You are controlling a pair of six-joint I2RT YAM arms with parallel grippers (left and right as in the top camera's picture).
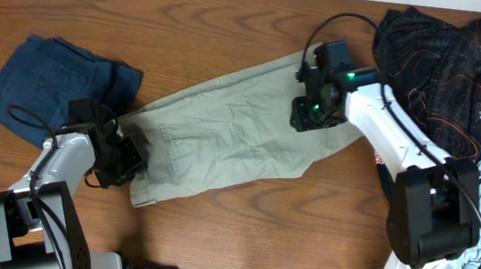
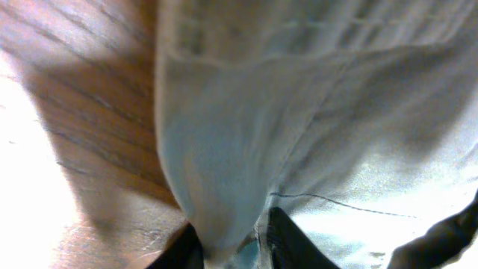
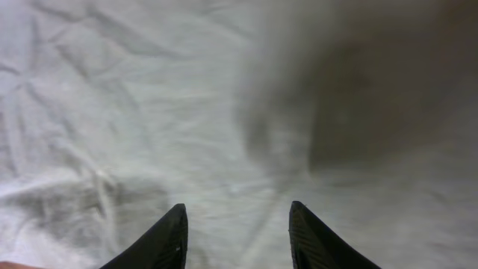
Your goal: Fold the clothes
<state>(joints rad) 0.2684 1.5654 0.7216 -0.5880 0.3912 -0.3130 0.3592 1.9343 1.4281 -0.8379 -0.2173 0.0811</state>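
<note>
Here the khaki-beige cotton shorts (image 1: 231,138) span the wooden table (image 1: 236,9), 8 to 2 o'clock. Seemingly the left end effector (image 2: 228,250) pinches their 8 o'clock end; the right end effector (image 3: 235,239) hovers spread, empty: grip first, then fold evenly.

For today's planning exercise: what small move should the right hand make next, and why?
Probably lower and close: the right hand is open over the khaki shorts, gripping nothing, while the left hand pinches their other end.
</note>
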